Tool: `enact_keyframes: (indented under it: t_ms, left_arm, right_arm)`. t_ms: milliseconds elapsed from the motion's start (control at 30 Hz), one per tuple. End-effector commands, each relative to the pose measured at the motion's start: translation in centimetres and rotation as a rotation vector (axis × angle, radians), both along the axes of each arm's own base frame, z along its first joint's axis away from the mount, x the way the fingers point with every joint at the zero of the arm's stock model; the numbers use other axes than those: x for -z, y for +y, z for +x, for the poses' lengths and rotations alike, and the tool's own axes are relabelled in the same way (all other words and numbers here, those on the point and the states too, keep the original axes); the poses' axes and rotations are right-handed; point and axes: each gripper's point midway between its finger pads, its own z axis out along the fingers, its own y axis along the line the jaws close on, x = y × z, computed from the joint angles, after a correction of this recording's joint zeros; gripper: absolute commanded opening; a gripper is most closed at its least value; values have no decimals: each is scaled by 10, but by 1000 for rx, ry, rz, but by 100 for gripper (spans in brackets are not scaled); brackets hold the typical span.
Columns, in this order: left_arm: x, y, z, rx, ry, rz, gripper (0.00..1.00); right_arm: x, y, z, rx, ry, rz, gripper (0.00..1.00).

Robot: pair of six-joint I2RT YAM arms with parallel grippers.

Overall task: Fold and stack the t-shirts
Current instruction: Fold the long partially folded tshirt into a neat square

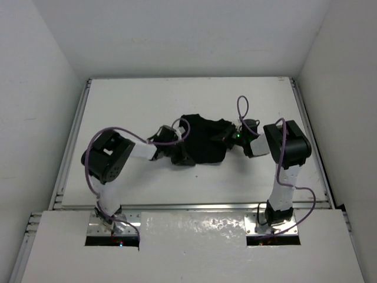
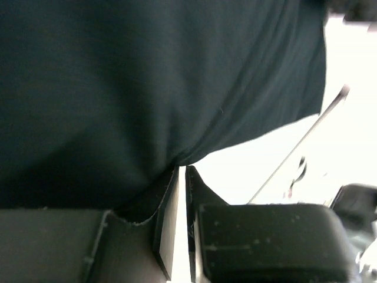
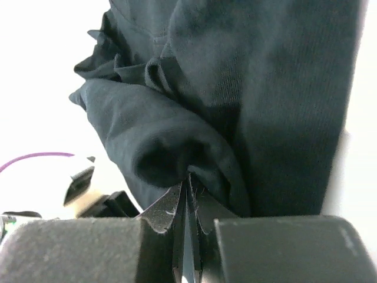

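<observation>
The bunched black t-shirt [image 1: 203,140], kept over the middle of the table [image 1: 177,100], could be pulled from a thin pinch or folded crookedly if tugged unevenly, since the left gripper [image 2: 181,175] and right gripper [image 3: 188,181], both reached inward, are clamped tight on its opposite edges.

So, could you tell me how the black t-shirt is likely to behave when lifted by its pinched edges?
Probably floppy: the t-shirt bunches into soft folds where the right gripper pinches it. It would likely sag between the grips, given the draped curve at the left gripper. It seems light, since small pinches hold it.
</observation>
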Motion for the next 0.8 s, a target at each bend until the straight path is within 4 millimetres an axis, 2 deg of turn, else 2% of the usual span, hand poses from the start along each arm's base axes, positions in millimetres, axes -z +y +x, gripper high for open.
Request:
enact_keyframes:
  t_ms: [0, 33, 100, 133, 167, 200, 233, 267, 300, 367, 400, 433, 467, 533, 567, 600, 633, 667, 700, 767]
  left_arm:
    - [28, 18, -56, 1, 56, 171, 9]
    - [23, 20, -60, -6, 44, 175, 9]
    - [0, 33, -51, -70, -34, 211, 10]
    - [-23, 36, -46, -82, -95, 214, 10]
    - [-39, 40, -36, -108, -135, 238, 11]
    - [-54, 39, -32, -110, -170, 228, 12]
    - [-106, 34, -19, -112, -287, 173, 14]
    - [-105, 35, -21, -110, -280, 179, 14]
    - [-126, 31, -13, -116, -318, 150, 14]
    - [-148, 30, -4, -130, -360, 115, 14]
    - [-148, 31, -1, -137, -350, 103, 14]
    - [-150, 27, -1, -116, -337, 62, 14]
    - [-148, 33, 6, -133, -324, 51, 14]
    - [-143, 34, 13, -132, -309, 25, 14]
    - [-142, 40, 22, -152, -312, 24, 14]
    - [-133, 39, 25, -138, -289, 15, 14]
    - [-134, 39, 33, -134, -293, 1, 14]
    - [-130, 45, 42, -149, -284, 6, 14]
    - [-111, 48, 49, -161, -246, 36, 14]
    - [-105, 52, 67, -184, -267, 28, 14]
  right_arm:
    - [-1, 17, -54, -74, 31, 48, 8]
    - [-8, 25, -65, -97, 18, 64, 8]
    - [-30, 31, -80, -111, -49, 77, 9]
    - [-35, 33, -87, -117, -57, 84, 9]
    - [-53, 36, -87, -120, -108, 98, 10]
    - [-61, 38, -89, -127, -129, 106, 10]
    - [-77, 41, -91, -142, -173, 100, 10]
    - [-84, 41, -90, -142, -192, 105, 10]
    - [-86, 40, -89, -137, -210, 89, 10]
    - [-80, 37, -85, -127, -198, 54, 11]
    - [-77, 39, -83, -134, -199, 44, 11]
    - [-70, 39, -83, -135, -179, 36, 10]
    - [-54, 37, -82, -132, -148, 28, 10]
    - [-44, 37, -73, -136, -141, 28, 9]
    - [-26, 34, -71, -131, -106, 23, 9]
    - [-21, 32, -67, -126, -94, 32, 8]
    - [-19, 29, -63, -112, -105, 39, 8]
    - [-14, 20, -58, -80, -100, 43, 8]
    - [-9, 14, -58, -61, -98, 36, 8]
    - [-8, 6, -54, -46, -117, 15, 9]
